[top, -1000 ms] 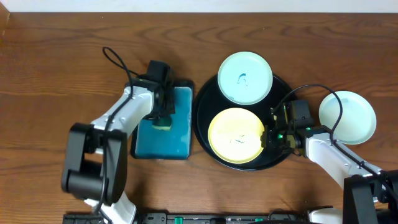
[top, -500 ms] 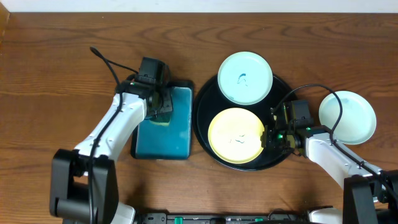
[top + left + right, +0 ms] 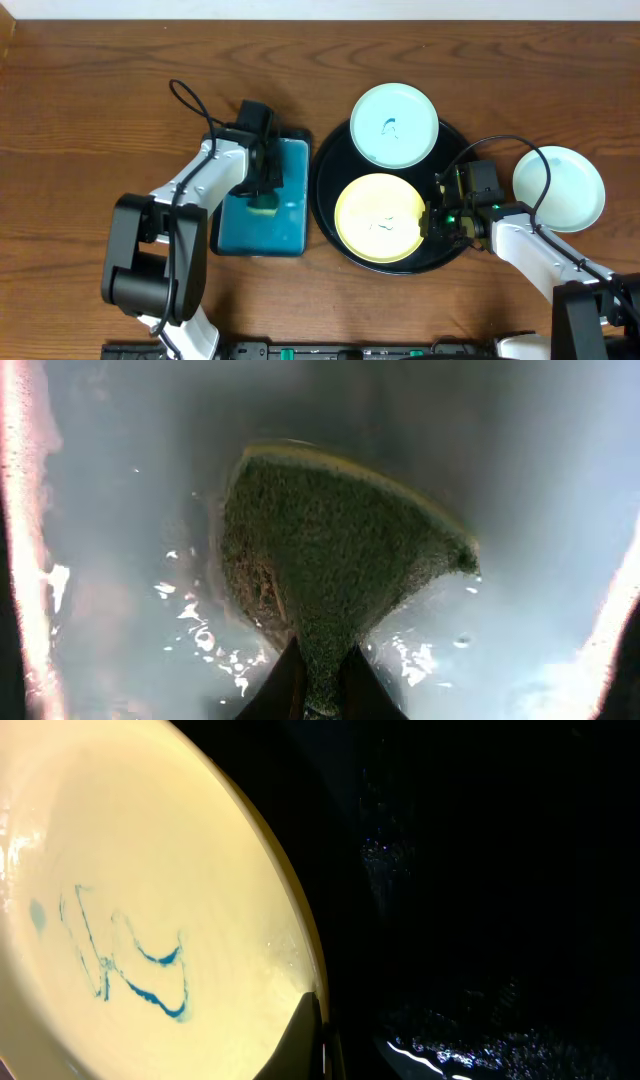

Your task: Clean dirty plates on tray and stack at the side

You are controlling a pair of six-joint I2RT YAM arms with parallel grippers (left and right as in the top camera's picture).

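Overhead: yellow plate [image 3: 380,218] and mint plate [image 3: 395,125] on the tray [image 3: 325,172], second mint plate [image 3: 559,188] beside it; left wrist reveals left gripper [image 3: 320,682] pinching a green sponge [image 3: 330,550]; right wrist shows right gripper [image 3: 318,1042] nipping the yellow plate's rim.

Closed fingers [image 3: 278,690] pinch green sponge [image 3: 340,560]; wet surface [image 3: 120,610] beneath.

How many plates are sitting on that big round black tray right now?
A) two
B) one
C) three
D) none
A: a yellow plate and a pale blue plate lie on the black tray, while the other pale blue plate sits off it on the table.
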